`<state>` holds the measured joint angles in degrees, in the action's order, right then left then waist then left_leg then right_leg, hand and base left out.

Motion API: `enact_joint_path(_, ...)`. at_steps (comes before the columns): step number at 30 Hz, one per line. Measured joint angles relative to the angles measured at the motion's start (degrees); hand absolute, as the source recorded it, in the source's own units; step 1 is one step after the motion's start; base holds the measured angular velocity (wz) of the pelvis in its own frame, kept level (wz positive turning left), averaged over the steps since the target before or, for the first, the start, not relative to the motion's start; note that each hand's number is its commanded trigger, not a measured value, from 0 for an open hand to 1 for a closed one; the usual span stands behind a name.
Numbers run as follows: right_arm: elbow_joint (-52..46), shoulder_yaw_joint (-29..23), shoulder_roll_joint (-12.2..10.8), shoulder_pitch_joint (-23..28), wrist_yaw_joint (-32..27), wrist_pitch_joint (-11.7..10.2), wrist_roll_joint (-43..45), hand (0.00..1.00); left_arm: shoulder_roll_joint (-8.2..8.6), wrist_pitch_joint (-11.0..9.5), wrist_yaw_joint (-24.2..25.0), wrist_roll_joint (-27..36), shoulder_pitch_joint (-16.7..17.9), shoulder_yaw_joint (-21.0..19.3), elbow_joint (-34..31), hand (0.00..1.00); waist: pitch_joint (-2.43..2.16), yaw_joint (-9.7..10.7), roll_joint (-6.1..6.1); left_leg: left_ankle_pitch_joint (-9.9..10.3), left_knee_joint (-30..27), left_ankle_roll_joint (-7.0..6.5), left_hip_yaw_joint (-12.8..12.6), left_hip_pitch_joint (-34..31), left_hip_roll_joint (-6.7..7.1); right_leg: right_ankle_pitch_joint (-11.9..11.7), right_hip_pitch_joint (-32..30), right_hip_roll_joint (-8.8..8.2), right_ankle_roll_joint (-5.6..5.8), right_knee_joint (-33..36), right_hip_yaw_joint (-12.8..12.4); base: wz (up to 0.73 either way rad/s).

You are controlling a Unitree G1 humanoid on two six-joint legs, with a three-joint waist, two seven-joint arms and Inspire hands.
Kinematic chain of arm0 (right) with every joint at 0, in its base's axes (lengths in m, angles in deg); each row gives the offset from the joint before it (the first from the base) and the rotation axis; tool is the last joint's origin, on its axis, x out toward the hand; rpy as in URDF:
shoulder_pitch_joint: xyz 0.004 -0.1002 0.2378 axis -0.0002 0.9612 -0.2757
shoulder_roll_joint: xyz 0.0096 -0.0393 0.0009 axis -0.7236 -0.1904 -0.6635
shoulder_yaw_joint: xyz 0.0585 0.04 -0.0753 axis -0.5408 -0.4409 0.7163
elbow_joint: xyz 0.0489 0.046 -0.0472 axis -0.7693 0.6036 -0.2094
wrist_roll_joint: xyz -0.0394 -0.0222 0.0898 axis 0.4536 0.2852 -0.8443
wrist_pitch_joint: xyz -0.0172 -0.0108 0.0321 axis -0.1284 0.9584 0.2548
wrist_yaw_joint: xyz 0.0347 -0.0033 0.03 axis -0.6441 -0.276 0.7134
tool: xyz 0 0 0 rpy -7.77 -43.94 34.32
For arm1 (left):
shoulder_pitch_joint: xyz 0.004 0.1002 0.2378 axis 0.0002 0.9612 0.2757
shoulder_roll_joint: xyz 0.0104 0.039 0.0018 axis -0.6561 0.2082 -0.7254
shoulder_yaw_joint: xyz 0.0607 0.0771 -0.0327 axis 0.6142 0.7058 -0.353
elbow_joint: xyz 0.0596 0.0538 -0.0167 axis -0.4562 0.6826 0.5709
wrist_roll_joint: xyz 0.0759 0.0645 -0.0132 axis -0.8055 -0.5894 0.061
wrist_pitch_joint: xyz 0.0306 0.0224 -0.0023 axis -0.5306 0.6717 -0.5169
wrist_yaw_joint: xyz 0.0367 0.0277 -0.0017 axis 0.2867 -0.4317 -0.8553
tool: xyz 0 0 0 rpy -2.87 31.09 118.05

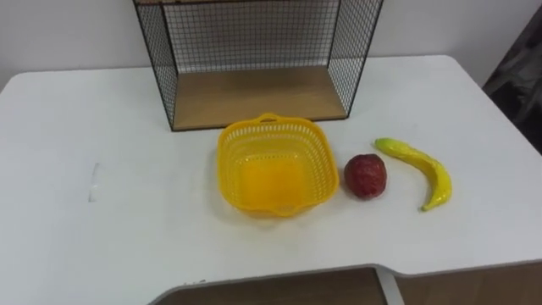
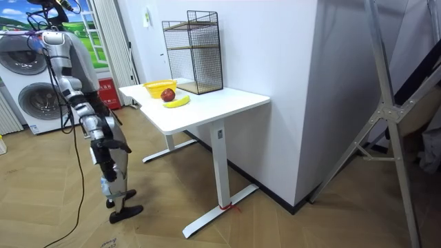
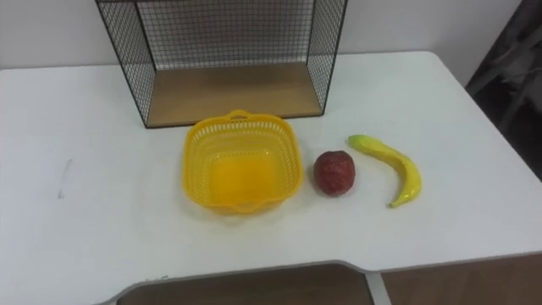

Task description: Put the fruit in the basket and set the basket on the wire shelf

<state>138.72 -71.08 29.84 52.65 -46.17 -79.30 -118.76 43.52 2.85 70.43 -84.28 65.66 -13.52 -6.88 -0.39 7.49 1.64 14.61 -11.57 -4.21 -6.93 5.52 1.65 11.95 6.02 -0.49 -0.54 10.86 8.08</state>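
An empty yellow basket [image 1: 273,166] sits mid-table, just in front of the black wire shelf [image 1: 254,59] with its wooden bottom board. A dark red apple [image 1: 365,175] lies right beside the basket's right rim. Further right lies a yellow banana [image 1: 421,169], curved and apart from the apple. In the room view I stand on the wooden floor a step back from the table's front edge, facing the basket [image 2: 160,88]. My right hand [image 2: 116,142] hangs low at my side, away from the table.
The white table [image 1: 102,229] has free room on its left half, and its front edge runs close below the basket. In the room view washing machines [image 2: 27,89] stand behind me and a metal frame [image 2: 386,117] stands at the right.
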Motion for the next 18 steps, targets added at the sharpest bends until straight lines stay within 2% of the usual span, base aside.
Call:
enact_joint_path(3, -6.7, -5.0, 0.2, -0.1, -6.3, -1.7, 1.3, 0.00, -0.22, 0.0, -0.1, -0.5, 0.5, -0.9, -0.4, 0.00, -0.08, 0.4, 0.17, 0.0, 0.1, -0.03, -0.1, 0.1, 0.05, 0.0, -0.1, 0.01, 0.01, 0.1, -0.2, -0.02)
enact_joint_path(7, -21.0, -5.2, 0.7, -0.4, -17.9, -2.4, 13.3, 0.00, -0.27, 0.0, -0.2, -1.8, 0.7, -0.6, -2.5, 0.00, -0.03, 0.4, 0.26, -0.2, 0.3, -0.19, -0.7, -0.7, 0.02, 0.1, -1.2, -0.03, 0.08, 1.0, -0.8, -0.07)
enact_joint_path(11, -34.2, -3.7, 2.0, -0.9, -26.8, -2.7, 27.6, 0.00, -0.52, 0.1, -0.3, -2.1, 0.9, 0.9, -4.7, 0.00, 0.14, 0.3, 0.57, -0.3, 0.5, -0.24, -0.8, -1.1, 0.08, 0.0, -1.8, -0.08, 0.12, 1.3, -0.9, -0.02)
enact_joint_path(13, -44.3, -1.7, 2.7, -1.3, -31.9, -3.7, 39.2, 0.00, -0.76, 0.0, -0.4, -2.2, 0.3, 1.8, -4.7, 0.00, 0.36, 0.2, 0.89, -0.5, 0.7, -0.21, -0.8, -1.4, 0.08, 0.1, -2.5, -0.06, 0.13, 1.6, -0.9, 0.00)
enact_joint_path(15, -49.2, -0.2, 3.1, -1.4, -33.9, -4.9, 47.7, 0.00, -0.84, -0.3, -0.4, -2.3, 0.1, 2.7, -4.8, 0.00, 0.42, 0.0, 1.35, -0.6, 0.6, -0.15, -0.7, -2.0, 0.06, 0.0, -3.0, -0.03, 0.12, 1.7, -0.9, 0.02)
enact_joint_path(16, -52.2, 1.3, 3.6, -1.4, -34.9, -5.2, 51.7, 0.00, -0.80, -0.3, -0.4, -2.4, 0.0, 3.7, -4.7, 0.00, 0.53, -0.5, 1.20, -0.6, 0.6, -0.14, -0.7, -2.2, 0.05, 0.0, -3.2, -0.02, 0.12, 1.7, -0.9, 0.00)
enact_joint_path(17, -53.6, 2.0, 3.8, -1.3, -35.1, -5.3, 52.8, 0.00, -0.81, -0.3, -0.4, -2.4, 0.0, 4.2, -4.7, 0.00, 0.48, -0.7, 1.65, -0.6, 0.6, -0.14, -0.7, -2.2, 0.05, 0.0, -3.3, -0.03, 0.12, 1.7, -0.9, 0.00)
enact_joint_path(18, -55.9, 2.9, 4.2, -1.3, -35.0, -5.4, 54.7, 0.00, -0.81, -0.3, -0.3, -2.4, 0.0, 4.9, -4.8, 0.00, 0.43, -1.2, 1.51, -0.6, 0.7, -0.14, -0.8, -2.3, 0.04, 0.0, -3.4, -0.03, 0.12, 1.7, -0.9, 0.00)
